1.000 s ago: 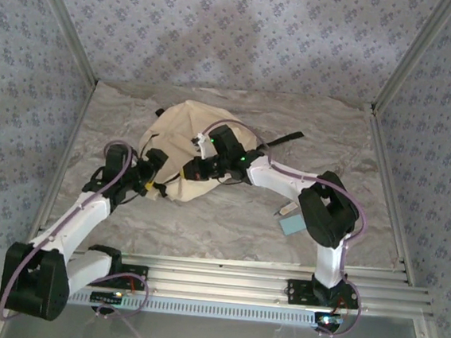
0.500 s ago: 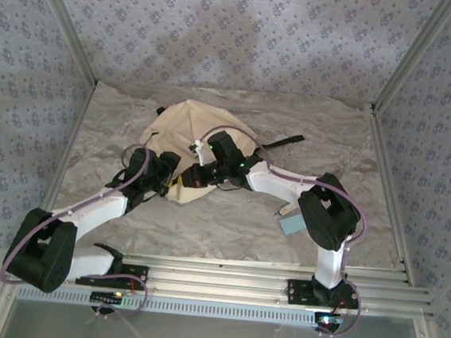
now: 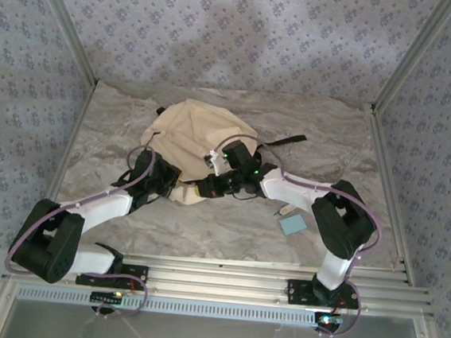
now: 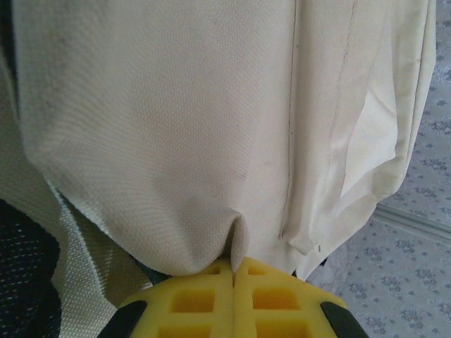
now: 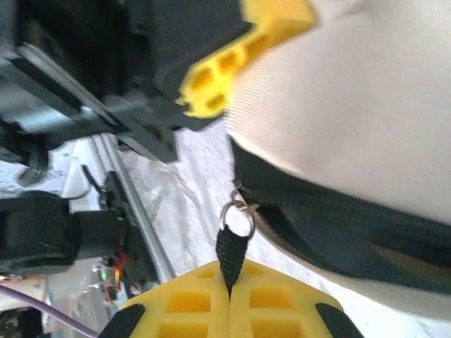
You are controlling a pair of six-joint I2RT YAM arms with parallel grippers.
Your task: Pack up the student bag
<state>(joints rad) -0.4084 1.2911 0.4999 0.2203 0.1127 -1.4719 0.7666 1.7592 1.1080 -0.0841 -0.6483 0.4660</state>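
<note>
Student bag (image 3: 193, 134) sits mid-table (image 3: 228, 229), bit left of centre, cream heap, black strap (image 3: 286, 140) trailing off to the right. Your left gripper (image 4: 234, 271) is clamped on fold of bag fabric at near edge. Your right gripper (image 5: 231, 287), just beside it, is pinching black pull tab (image 5: 227, 253) hanging off metal ring (image 5: 237, 218). Small light-blue card (image 3: 292, 225) lies near your right arm.

From above, the bag's (image 3: 193, 130) near edge is hidden under both wrists; the left tool (image 3: 177, 190) and right tool (image 3: 205, 189) there are too small to read. A pale blue flat thing (image 3: 292, 224) right of the bag is too small to identify. In the blurred right wrist view, a black pull (image 5: 227, 252) below the bag has its end hidden between the pads (image 5: 190, 303).
</note>
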